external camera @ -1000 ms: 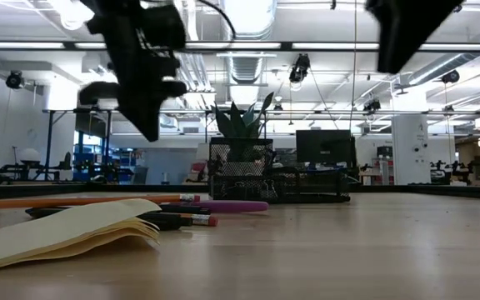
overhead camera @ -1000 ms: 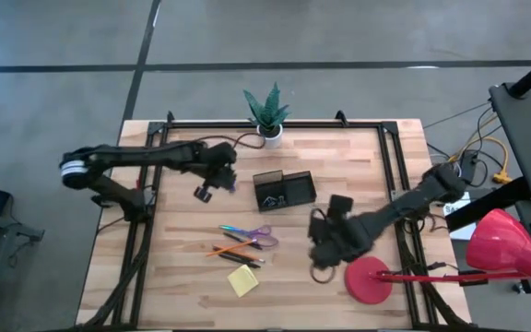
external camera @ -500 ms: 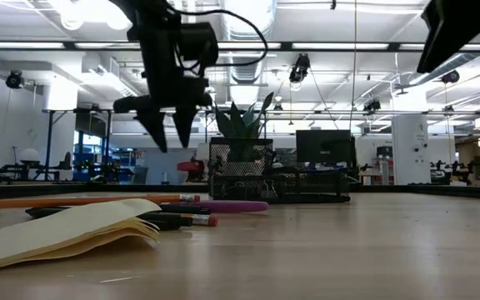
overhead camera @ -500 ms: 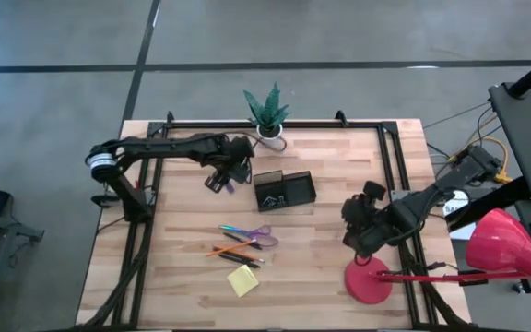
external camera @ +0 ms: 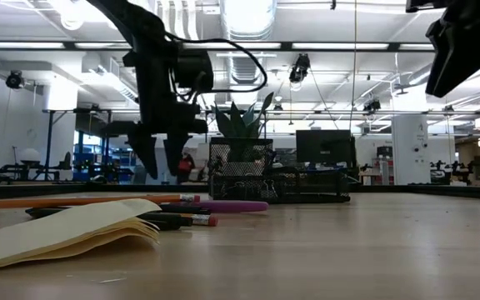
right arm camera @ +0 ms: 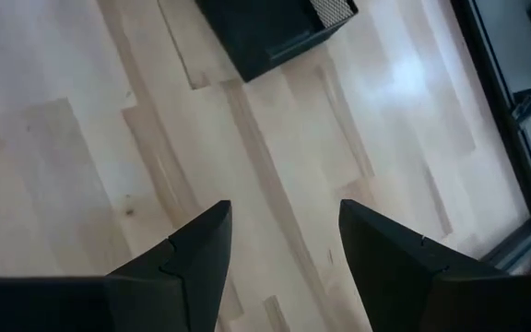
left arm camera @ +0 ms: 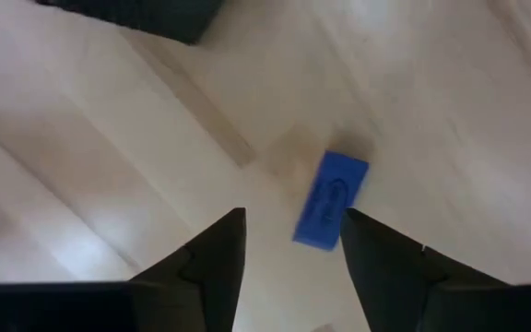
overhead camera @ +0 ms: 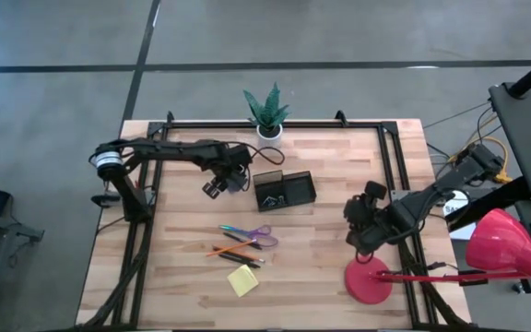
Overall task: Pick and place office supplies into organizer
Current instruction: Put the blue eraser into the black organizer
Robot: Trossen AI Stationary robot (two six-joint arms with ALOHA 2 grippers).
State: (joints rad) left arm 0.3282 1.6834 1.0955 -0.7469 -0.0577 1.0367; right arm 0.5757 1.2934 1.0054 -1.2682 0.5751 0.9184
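The wooden table (overhead camera: pixel 339 277) carries the black organizer (overhead camera: pixel 284 189) near its middle. The left gripper (overhead camera: pixel 216 187) hangs just beside the organizer, fingers (left arm camera: pixel 215 258) apart above a small blue piece (left arm camera: pixel 331 200) lying on the wood. The right gripper (overhead camera: pixel 365 231) waits near the red lamp (overhead camera: pixel 487 249), fingers (right arm camera: pixel 196 254) apart and empty. Scissors (overhead camera: pixel 252 235), pens (overhead camera: pixel 233 250) and a yellow pad (overhead camera: pixel 242 279) lie in front of the organizer.

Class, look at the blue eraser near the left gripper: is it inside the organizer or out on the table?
Out. In the left wrist view the blue eraser lies flat on bare wood beyond the open left gripper, apart from the organizer.
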